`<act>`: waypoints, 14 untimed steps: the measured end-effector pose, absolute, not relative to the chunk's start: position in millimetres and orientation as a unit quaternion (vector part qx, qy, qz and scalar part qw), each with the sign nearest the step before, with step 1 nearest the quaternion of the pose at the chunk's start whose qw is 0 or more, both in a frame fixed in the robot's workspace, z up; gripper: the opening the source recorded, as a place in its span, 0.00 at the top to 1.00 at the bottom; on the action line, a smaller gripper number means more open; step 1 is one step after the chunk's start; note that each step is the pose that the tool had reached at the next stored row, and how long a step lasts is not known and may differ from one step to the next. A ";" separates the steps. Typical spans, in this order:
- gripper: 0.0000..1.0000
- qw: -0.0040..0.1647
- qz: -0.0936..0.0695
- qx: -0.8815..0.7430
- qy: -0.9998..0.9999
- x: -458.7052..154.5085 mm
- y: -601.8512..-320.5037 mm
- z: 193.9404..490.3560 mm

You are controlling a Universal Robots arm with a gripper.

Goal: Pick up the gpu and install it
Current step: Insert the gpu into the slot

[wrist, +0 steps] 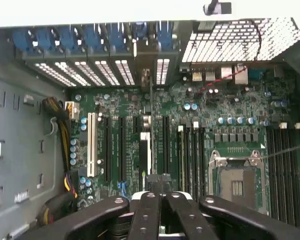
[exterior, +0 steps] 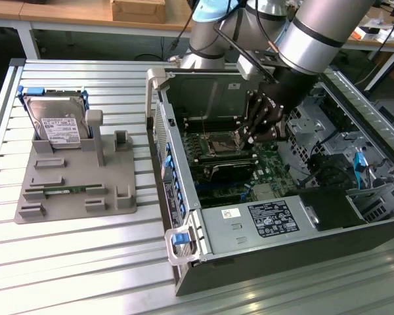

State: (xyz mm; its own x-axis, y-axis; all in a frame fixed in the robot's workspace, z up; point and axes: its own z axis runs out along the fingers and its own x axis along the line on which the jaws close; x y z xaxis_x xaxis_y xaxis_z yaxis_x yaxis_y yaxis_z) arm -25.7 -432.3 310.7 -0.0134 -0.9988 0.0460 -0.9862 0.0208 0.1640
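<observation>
Claw (wrist: 160,200) shut and empty over motherboard (wrist: 215,110); keeping card upright, bracket aligned, matters.

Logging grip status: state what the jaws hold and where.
Jaws shut on nothing, above the green motherboard.

motherboard (wrist: 190,125): green, black slots, one white slot
gripper (wrist: 160,200): black
slot latches (wrist: 90,37): blue
hard drive (exterior: 58,125): silver, white label, blue rails
holder tray (exterior: 72,190): grey-brown
table (exterior: 65,262): ribbed silver
</observation>
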 end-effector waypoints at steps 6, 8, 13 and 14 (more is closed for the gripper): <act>0.89 0.021 0.010 0.700 -0.714 -26.9 -432.3 310.6; 0.89 0.009 0.021 0.699 -0.714 -27.6 -432.3 310.4; 0.89 0.009 0.021 0.700 -0.714 -27.9 -432.3 314.6; 0.89 0.009 0.021 0.700 -0.713 -28.8 -432.3 314.7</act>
